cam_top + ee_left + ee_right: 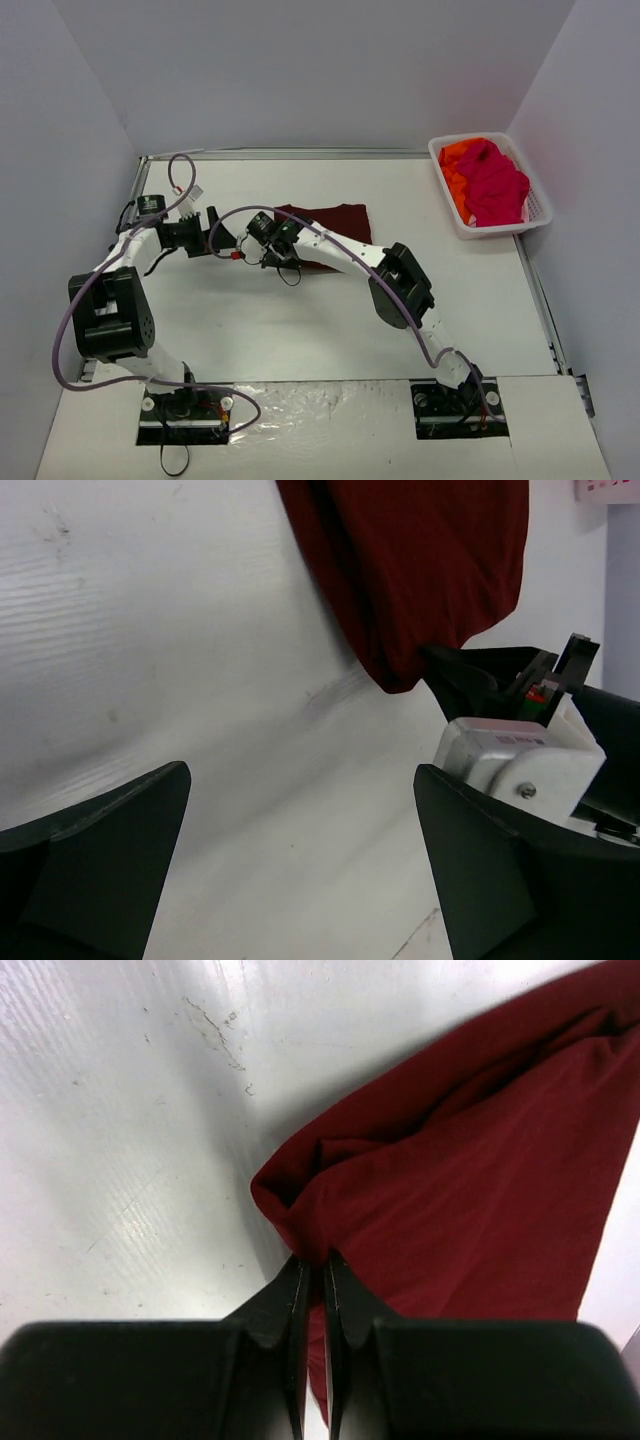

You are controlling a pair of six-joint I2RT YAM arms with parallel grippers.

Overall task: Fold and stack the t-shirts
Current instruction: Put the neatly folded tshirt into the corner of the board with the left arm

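Maroon t-shirt (335, 215): folded flat on the table (300, 320) toward 12 o'clock, long axis running 9 to 3.
Hidden: its 9 o'clock end is covered by the right arm.
Right gripper (314, 1260): fingers clamped together on the shirt's folded corner!
Left gripper (300, 820): spread wide, empty, just at 9 o'clock of that corner.
Pink t-shirt (495, 185), orange t-shirt (455, 165): heaped in the basket (535, 205) at 2 o'clock, outlines unreadable.
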